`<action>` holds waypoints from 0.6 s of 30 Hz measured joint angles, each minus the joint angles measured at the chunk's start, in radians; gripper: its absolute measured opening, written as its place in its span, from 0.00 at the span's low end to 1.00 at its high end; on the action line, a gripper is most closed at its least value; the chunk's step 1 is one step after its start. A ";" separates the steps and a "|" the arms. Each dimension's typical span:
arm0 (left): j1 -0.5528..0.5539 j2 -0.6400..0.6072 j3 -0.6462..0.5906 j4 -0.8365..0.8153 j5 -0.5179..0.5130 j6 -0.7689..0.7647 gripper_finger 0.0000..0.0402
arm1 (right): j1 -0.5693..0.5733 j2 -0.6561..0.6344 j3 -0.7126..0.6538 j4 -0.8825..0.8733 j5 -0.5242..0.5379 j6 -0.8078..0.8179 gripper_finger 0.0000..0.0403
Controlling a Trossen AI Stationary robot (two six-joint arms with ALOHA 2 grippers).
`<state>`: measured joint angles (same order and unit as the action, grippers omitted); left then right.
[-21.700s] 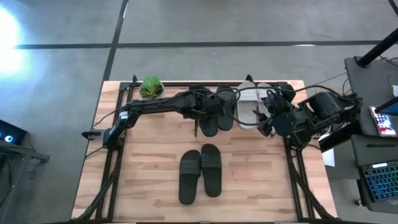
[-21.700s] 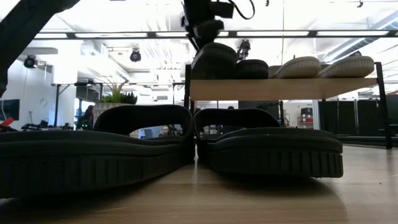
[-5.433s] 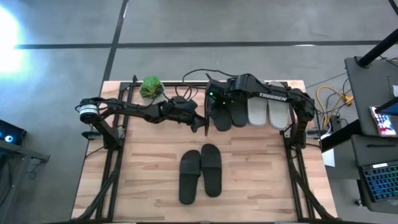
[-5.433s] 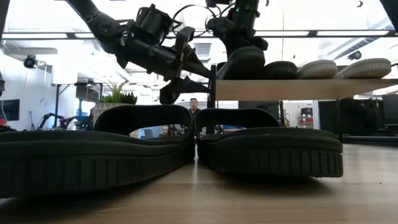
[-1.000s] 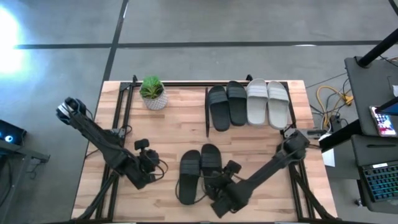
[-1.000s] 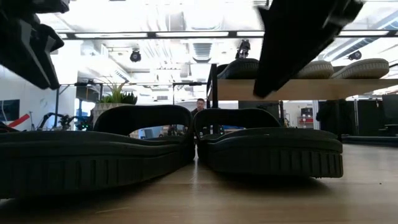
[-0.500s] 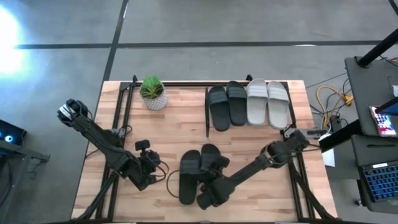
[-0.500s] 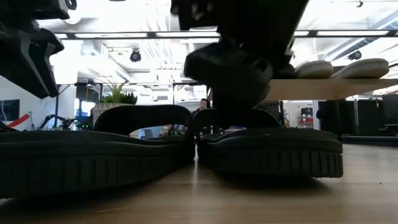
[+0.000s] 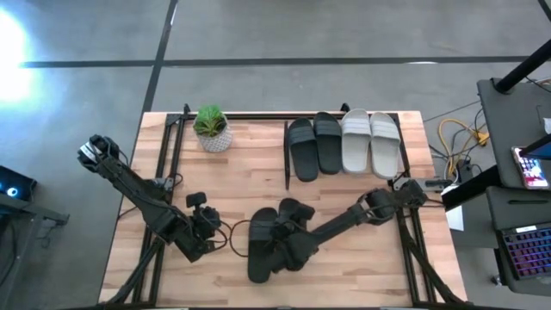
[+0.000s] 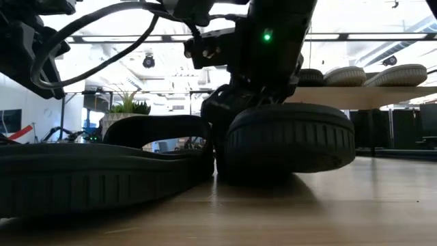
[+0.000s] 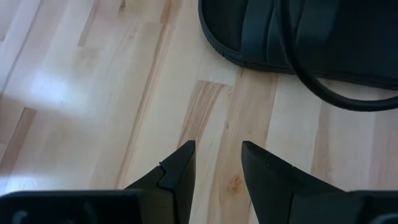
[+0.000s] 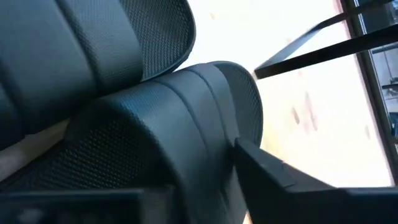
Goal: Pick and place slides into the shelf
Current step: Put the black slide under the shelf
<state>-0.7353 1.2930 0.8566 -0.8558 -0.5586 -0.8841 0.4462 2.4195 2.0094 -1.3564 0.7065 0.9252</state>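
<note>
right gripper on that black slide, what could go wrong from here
The right gripper has the right-hand black slide tilted up by its strap, heel off the wood. It could slip out if the hold is shallow. The other black slide lies touching it and may get dragged along. A loose cable loops near the left gripper, and could snag.

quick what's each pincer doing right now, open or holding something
Left pincer: mostly closed, empty, hovering over bare table beside the black slides.
Right pincer: shut on the right black slide, which is tipped up off the table.
</note>
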 joint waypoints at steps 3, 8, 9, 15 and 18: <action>0.000 0.001 0.000 0.000 -0.002 0.000 0.29 | -0.002 -0.001 0.000 -0.001 -0.017 -0.003 0.16; 0.000 0.002 0.000 0.000 -0.022 0.001 0.29 | 0.000 -0.002 0.000 -0.023 -0.021 0.051 0.04; 0.000 0.002 0.000 -0.001 -0.027 0.001 0.29 | 0.002 -0.003 0.002 -0.044 -0.021 0.086 0.03; 0.001 0.002 -0.001 -0.029 -0.053 0.001 0.29 | 0.056 -0.013 0.022 -0.220 -0.051 0.352 0.03; 0.001 0.001 -0.001 -0.033 -0.058 0.001 0.29 | 0.097 -0.048 0.006 -0.216 -0.073 0.372 0.03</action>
<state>-0.7340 1.2942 0.8555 -0.8892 -0.6167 -0.8829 0.5436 2.3712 2.0153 -1.5721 0.6336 1.2971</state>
